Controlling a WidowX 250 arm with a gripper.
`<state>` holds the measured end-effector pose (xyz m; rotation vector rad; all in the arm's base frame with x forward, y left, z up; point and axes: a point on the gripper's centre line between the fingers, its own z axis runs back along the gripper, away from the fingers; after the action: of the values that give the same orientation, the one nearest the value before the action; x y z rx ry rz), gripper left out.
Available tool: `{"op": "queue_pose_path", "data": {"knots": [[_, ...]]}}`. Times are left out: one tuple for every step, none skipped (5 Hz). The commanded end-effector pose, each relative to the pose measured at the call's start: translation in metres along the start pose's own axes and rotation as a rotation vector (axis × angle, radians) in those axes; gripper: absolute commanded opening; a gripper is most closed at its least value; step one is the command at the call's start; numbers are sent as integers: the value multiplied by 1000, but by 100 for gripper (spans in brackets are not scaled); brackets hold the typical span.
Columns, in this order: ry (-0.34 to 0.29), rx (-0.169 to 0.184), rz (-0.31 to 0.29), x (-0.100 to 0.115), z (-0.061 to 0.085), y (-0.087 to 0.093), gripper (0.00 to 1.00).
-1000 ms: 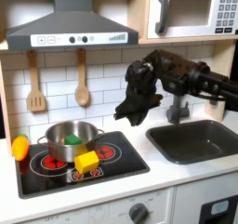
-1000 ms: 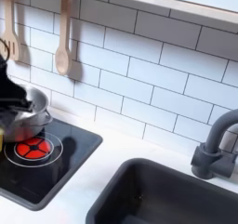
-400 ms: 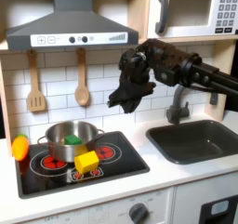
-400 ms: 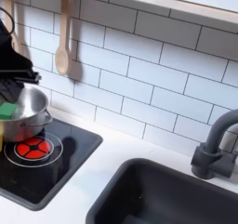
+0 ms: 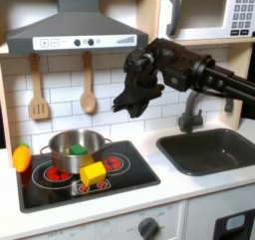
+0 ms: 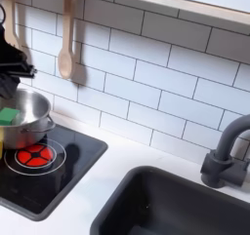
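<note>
In the first exterior view my black gripper [image 5: 127,105] hangs in the air above the stove's right side, up and to the right of the silver pot [image 5: 75,150]. Its fingers are nearly closed, with nothing between them. A green piece [image 5: 78,148] lies inside the pot. In front of the pot, a yellow block [image 5: 94,172] sits on the black stove top [image 5: 120,179]. In the second exterior view the gripper [image 6: 12,65] shows at the left edge, just above the pot [image 6: 27,120] and the green piece [image 6: 8,114].
A yellow-orange toy [image 5: 21,157] lies at the stove's left edge. A wooden spatula [image 5: 38,90] and spoon [image 5: 88,89] hang on the tiled wall. To the right are the dark sink [image 5: 214,150] and its faucet [image 5: 189,113]. A hood and a microwave [image 5: 204,12] sit overhead.
The gripper has risen and shifted left in the first exterior view, away from the counter beside the sink. Pot, green piece and yellow block have not moved.
</note>
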<state>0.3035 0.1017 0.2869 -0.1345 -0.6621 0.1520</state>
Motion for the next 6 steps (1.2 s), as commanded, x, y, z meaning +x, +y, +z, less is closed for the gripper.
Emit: {"op": "queue_pose_path", "data": {"knots": [[-44, -14, 13, 8, 6, 1, 0], [-81, -31, 24, 15, 6, 2, 0], [-131, -31, 26, 31, 1, 2, 0], [-156, -24, 24, 43, -7, 6, 0], [-178, -24, 33, 56, -9, 7, 0], [-191, -33, 45, 63, -6, 9, 0]]}}
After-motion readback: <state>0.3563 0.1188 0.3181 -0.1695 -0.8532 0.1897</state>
